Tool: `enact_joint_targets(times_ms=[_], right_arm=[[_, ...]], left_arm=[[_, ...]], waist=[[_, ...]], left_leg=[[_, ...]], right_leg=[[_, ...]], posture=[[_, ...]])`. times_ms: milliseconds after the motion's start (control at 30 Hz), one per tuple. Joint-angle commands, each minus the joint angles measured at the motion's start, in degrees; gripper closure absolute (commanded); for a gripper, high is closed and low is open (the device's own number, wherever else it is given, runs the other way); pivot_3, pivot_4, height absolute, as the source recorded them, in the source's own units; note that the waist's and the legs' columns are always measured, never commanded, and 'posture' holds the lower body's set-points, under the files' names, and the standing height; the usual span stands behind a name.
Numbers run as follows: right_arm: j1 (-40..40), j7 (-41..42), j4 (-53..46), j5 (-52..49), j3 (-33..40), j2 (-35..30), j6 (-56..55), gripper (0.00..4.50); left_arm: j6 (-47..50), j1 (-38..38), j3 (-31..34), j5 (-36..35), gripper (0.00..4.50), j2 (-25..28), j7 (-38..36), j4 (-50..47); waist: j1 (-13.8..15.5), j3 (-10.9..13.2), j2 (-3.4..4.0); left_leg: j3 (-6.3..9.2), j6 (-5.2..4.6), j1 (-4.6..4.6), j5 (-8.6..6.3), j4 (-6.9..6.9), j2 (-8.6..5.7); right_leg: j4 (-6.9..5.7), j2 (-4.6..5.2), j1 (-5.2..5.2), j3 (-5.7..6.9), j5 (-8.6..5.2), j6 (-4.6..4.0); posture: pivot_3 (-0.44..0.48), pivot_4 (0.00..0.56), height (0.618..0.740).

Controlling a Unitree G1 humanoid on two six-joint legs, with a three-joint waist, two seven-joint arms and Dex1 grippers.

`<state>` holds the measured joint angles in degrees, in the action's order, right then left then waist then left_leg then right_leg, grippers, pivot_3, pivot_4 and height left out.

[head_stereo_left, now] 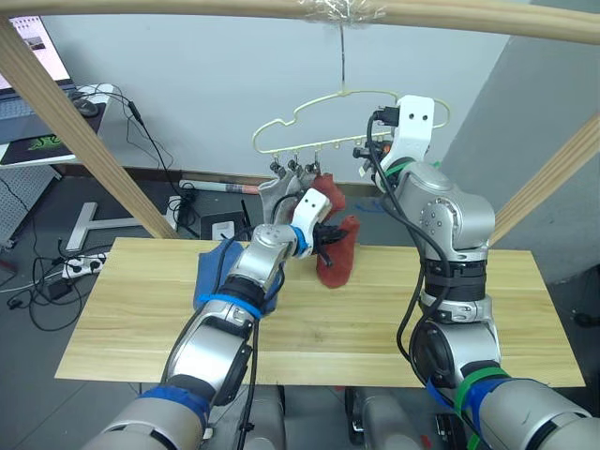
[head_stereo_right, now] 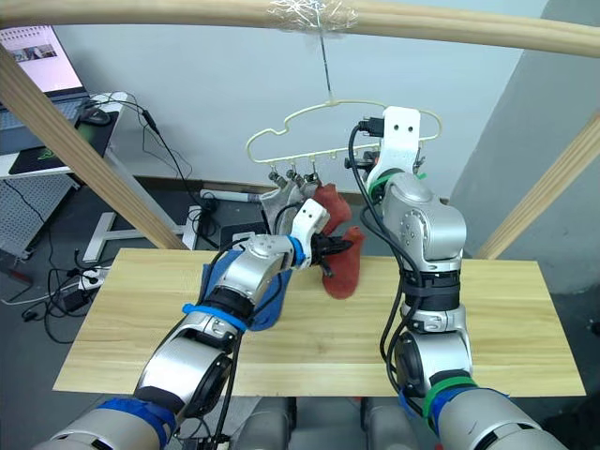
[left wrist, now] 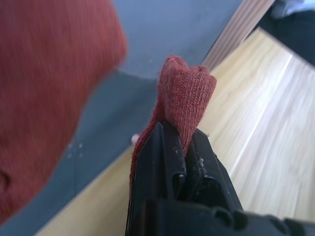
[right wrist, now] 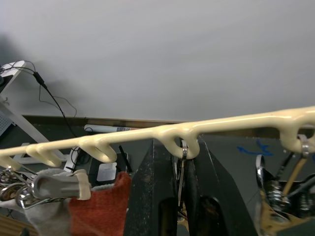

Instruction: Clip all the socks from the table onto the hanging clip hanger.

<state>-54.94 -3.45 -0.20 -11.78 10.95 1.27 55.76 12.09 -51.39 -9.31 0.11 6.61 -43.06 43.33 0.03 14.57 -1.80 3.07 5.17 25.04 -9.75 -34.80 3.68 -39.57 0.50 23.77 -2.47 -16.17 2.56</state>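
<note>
The left gripper (head_stereo_left: 330, 240) is closed on a red sock (head_stereo_left: 339, 251): in the left wrist view a fold of the red fabric (left wrist: 184, 96) stands up between the two black fingers (left wrist: 156, 162), which press it from both sides. The gripper holds this sock above the back part of the table (head_stereo_left: 141, 309), and the sock hangs down from the fingers with its lower end near the wood; I cannot tell if it touches.

The right gripper (right wrist: 181, 182) is raised to the hanger (head_stereo_left: 281, 131), which hangs by its thin hook from the round beam (head_stereo_left: 187, 7) above. In the right wrist view the two fingers stand close together with one metal clip (right wrist: 182, 169) between them, just under the lower bar of the hanger (right wrist: 231, 121). The fingers seem to be pressed on this clip.

Three socks already hang from clips on the left part of the hanger: two grey socks (head_stereo_left: 275, 195) and, beside them, another red sock (head_stereo_left: 325, 190). The held sock is just below and to the right of this second red one.

A blue sock (head_stereo_left: 211, 272) lies on the table under the left forearm, partly hidden by it.

Behind the table, on the floor, there are cables (head_stereo_left: 42, 277) and a power strip (head_stereo_left: 82, 264).
</note>
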Motion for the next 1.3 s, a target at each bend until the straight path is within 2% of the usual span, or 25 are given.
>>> enact_joint_targets(times_ms=[33,467,1300], right_arm=[[-2.7,0.0,-5.2,-2.0,0.0,0.7,-0.5,4.5],[-1.4,-0.4,-5.5,-2.7,-0.1,2.0,0.2,4.5],[0.2,0.4,-5.3,-1.9,-1.6,0.8,-0.7,4.5]], left_arm=[[-0.2,-2.8,1.2,-1.2,4.46,-0.9,0.6,-1.0],[0.2,-7.5,3.7,-3.0,4.46,-2.0,2.1,0.7],[5.3,-7.6,3.4,-5.3,4.46,-0.8,0.5,-7.7]], waist=[[-0.2,0.0,0.0],[-0.2,0.0,0.0],[-0.2,0.0,0.0]], left_leg=[[0.0,0.0,0.04,0.0,0.0,0.0],[-0.02,0.0,0.38,0.01,-0.04,0.0],[-0.01,-0.01,0.39,0.03,-0.07,0.0]], right_leg=[[-0.01,0.0,0.04,0.0,0.0,0.0],[-0.13,-0.01,0.42,-0.02,0.0,0.0],[-0.21,-0.01,0.43,-0.01,0.0,0.0]], posture=[[0.103,0.186,0.74],[0.105,0.186,0.74],[0.114,0.189,0.74]])
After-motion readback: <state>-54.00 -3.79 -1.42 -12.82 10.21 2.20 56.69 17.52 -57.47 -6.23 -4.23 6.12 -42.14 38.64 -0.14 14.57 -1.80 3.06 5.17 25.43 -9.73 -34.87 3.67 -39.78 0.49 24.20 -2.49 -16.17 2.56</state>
